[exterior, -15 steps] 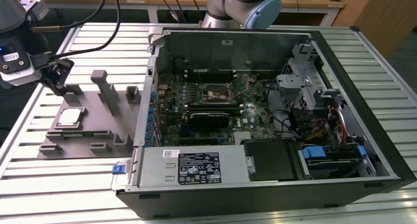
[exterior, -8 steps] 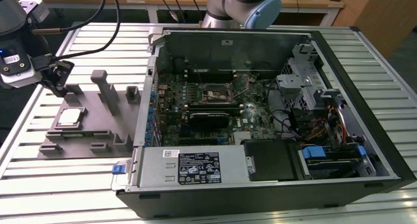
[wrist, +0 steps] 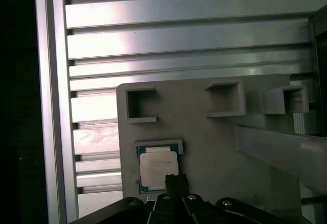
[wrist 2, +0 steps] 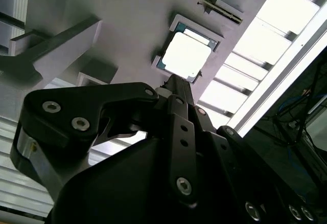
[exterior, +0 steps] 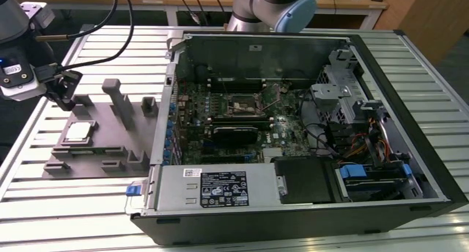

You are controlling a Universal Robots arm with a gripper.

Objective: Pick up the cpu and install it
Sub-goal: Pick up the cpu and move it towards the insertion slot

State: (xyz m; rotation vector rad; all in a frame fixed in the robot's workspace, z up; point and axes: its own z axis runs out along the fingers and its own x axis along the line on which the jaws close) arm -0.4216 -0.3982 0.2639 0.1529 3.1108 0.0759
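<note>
cpu [exterior: 78, 132]: lying flat in a pocket of the grey holder plate [exterior: 110, 153] on the bench [exterior: 44, 205], at the exterior view's left, well apart from the open computer case [exterior: 308, 60].
gripper [exterior: 65, 93]: hanging over the plate, near the cpu; arm running off the frame edge.
jaws: clenched, holding nothing.
hidden: in the first wrist view the gripper [wrist: 176, 182] is covering one edge of the cpu [wrist: 159, 165].

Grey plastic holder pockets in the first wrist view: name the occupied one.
The framed pocket holding the flat square silver-topped cpu; the three other grey pockets hold nothing.
</note>
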